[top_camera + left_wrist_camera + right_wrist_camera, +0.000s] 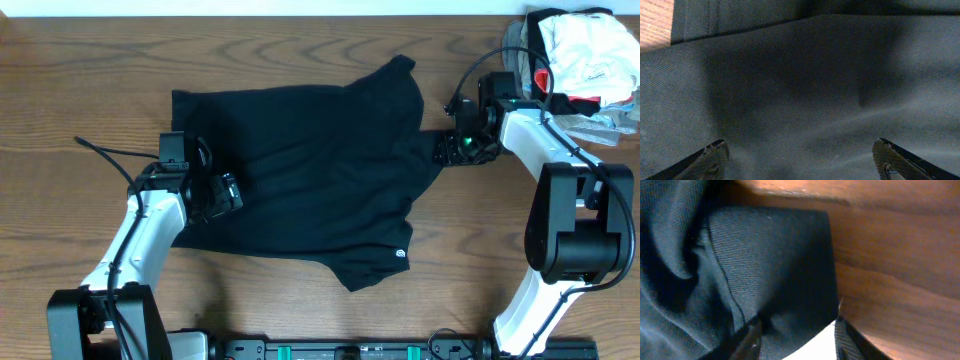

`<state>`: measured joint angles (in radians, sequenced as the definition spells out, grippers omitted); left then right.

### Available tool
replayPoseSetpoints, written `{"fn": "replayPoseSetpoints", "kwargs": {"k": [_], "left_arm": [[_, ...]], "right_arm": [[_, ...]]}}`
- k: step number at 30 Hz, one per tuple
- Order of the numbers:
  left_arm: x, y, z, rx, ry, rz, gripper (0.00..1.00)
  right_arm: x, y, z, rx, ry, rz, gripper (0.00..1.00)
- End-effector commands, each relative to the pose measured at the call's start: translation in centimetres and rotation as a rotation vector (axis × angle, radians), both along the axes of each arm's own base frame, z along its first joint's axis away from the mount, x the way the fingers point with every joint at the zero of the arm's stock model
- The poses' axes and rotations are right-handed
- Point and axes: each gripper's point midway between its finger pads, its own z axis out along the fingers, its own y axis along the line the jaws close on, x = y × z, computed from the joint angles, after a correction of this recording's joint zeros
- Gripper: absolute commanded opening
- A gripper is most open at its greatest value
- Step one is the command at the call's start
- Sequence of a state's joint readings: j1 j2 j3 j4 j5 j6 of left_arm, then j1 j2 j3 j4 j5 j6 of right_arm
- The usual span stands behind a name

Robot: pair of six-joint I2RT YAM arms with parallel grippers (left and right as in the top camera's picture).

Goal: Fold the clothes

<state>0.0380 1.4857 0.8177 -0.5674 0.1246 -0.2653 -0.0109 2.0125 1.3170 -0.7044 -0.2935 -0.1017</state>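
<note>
The black T-shirt [310, 180] lies spread and a little rumpled on the wooden table, with its small white logo [401, 254] near the lower right hem. My left gripper [226, 192] is low over the shirt's left part. In the left wrist view its fingers [799, 148] are wide open with only black fabric [815, 75] between them. My right gripper [446, 148] is at the shirt's right sleeve. In the right wrist view its fingers [796, 329] are partly open and straddle the sleeve's edge [785, 265].
A heap of white, grey, red and black garments [580, 55] sits at the far right corner, close behind the right arm. Bare wooden table [90, 80] surrounds the shirt. It also shows in the right wrist view [890, 270].
</note>
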Motion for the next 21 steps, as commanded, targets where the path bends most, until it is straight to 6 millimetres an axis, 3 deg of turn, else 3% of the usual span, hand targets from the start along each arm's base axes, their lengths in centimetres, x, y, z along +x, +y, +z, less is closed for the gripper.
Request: {"fn": "replayPoseSetpoints", "kwargs": {"k": [1,5,8,12,15,19,21], "left_arm": [[0.0,0.0,-0.2,0.0,0.006,0.006,0.93],[0.0,0.0,-0.2,0.0,0.006,0.006,0.93],[0.0,0.0,-0.2,0.0,0.006,0.006,0.93],[0.0,0.0,-0.2,0.0,0.006,0.006,0.93],[0.0,0.0,-0.2,0.0,0.006,0.006,0.93],[0.0,0.0,-0.2,0.0,0.006,0.006,0.93],[0.0,0.0,-0.2,0.0,0.005,0.006,0.93]], "right_arm": [[0.3,1.3,1.5,0.075,-0.038,0.022,0.33],[0.4,2.6,2.1,0.141,-0.041,0.02,0.1],[0.5,3.2,2.7,0.154,-0.051,0.027,0.02],[0.4,4.1,4.8,0.158,-0.082,0.033,0.01],[0.3,5.6,7.6,0.163,-0.142,0.068,0.01],[-0.2,8.9,11.2,0.158,-0.227,0.119,0.01],[-0.7,11.2,12.1,0.158,-0.253,0.157,0.01]]}}
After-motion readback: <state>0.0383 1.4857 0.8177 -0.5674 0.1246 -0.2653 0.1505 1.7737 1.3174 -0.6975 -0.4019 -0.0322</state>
